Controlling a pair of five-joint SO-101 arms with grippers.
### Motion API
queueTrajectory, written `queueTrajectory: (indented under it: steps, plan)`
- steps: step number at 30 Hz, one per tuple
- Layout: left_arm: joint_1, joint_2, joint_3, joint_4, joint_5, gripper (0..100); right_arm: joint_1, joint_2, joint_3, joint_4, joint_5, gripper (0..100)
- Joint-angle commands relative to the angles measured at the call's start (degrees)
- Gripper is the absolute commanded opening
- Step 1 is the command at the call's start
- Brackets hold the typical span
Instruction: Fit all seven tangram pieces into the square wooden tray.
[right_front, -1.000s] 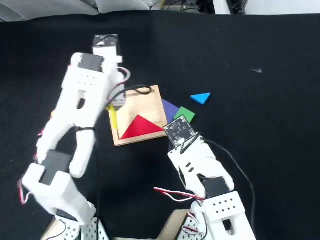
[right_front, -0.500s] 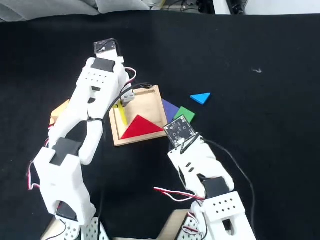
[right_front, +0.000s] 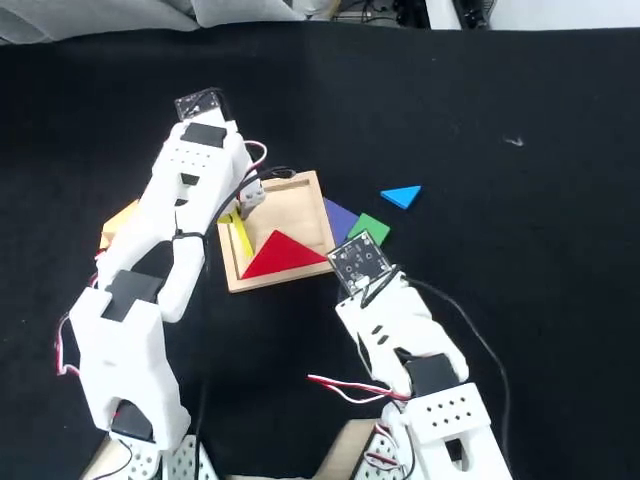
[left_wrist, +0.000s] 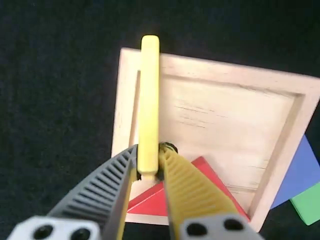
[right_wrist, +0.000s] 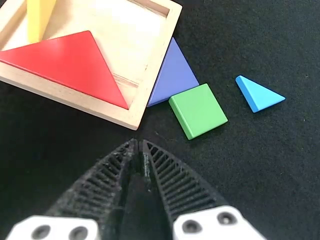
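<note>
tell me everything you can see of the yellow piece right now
The yellow piece is a flat, smooth, glossy slab, turned on edge so its thin side faces up. The left tool is shut on one end, a finger on each face. It stands along one side of the wooden tray, next to the red triangle; whether it rests on the tray floor cannot be told.

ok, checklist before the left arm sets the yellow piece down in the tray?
1. Grip: ok. The left gripper is clamped on one end of the yellow piece.
2. Piece lying flat: not ok. It is held on edge.
3. Piece inside the tray wall: cannot tell. It hangs along one side.
4. Free floor: ok. There is bare wood beside the red triangle.
5. Right gripper clear: ok. It is shut, empty and off the tray.
</note>
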Motion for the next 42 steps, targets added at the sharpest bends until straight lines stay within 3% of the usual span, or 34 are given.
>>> queueTrajectory:
  steps: [1,17,34,42]
  plan:
    - [-1.0,0.4,1.0,1.6,0.0,3,0.3,-1.1,-0.4,-0.3,0.6,1.2]
    - [-4.6,0.2,5.3,9.1,-9.8,3,0.3,-1.1,-0.4,-0.3,0.6,1.2]
    - [-12.5,-0.1,4.8,17.2,-29.0,3,0.2,-1.1,-0.4,-0.3,0.6,1.2]
    - [-13.8,-8.6,5.4,18.3,-31.8,3,0.2,-1.1,-0.4,-0.3,0.6,1.2]
